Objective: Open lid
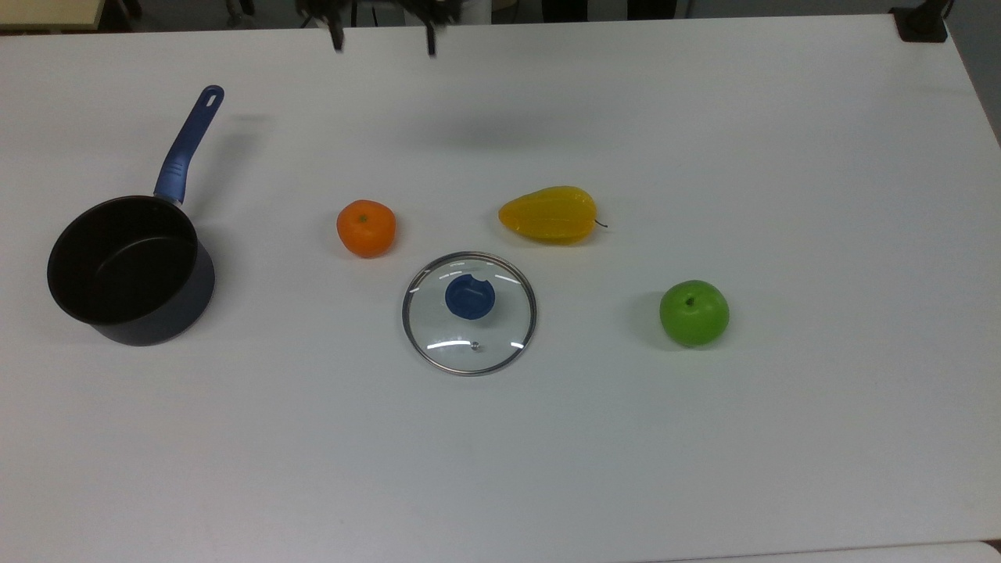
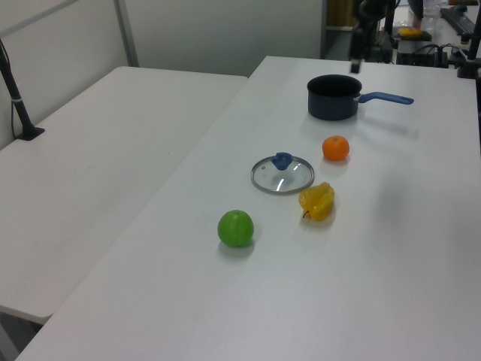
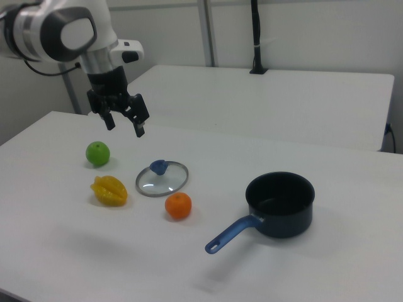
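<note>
Jaws of the gripper (image 3: 124, 124) are spread wide and empty, raised well above the lid (image 1: 469, 313) laid flat on the table (image 1: 704, 469).

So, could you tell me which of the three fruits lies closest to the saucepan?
The orange: in the top view it lies left of the lid, nearest the saucepan; the yellow fruit and green apple lie farther right.

Cutting off the gripper (image 1: 383, 35) at the top view's 12 o'clock edge, leaving just 2 dark fingertips (image 1: 338, 39) showing. Blurring it at the left view's 1 o'clock. Cropping the arm (image 3: 44, 28) at the right view's 10 o'clock corner.
</note>
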